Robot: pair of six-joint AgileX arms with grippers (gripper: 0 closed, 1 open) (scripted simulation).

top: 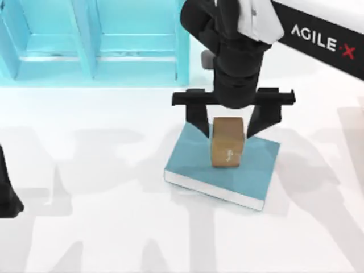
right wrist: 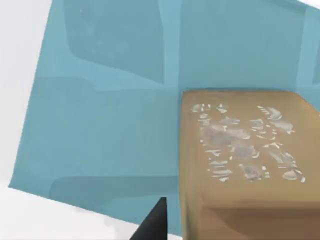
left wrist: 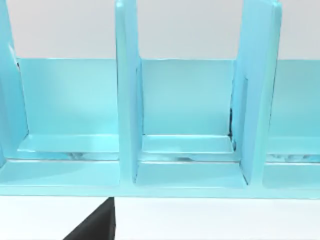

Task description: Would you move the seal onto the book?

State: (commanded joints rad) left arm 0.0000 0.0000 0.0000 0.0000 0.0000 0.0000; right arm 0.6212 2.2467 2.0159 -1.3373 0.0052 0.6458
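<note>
The seal (top: 227,149) stands upright on the book (top: 193,162). The right end effector (top: 227,128) straddles it, fingers spread apart and released. The left arm (top: 7,190) sits parked at nine o'clock on the surface (top: 85,227); its end effector's state I cannot tell.

The seal (top: 227,142), a small tan-brown block with a whitish mark on its near side, stands upright on the book (top: 193,165). The book, teal-blue with white page edges, lies flat and slightly askew on the bench, right of centre.
</note>
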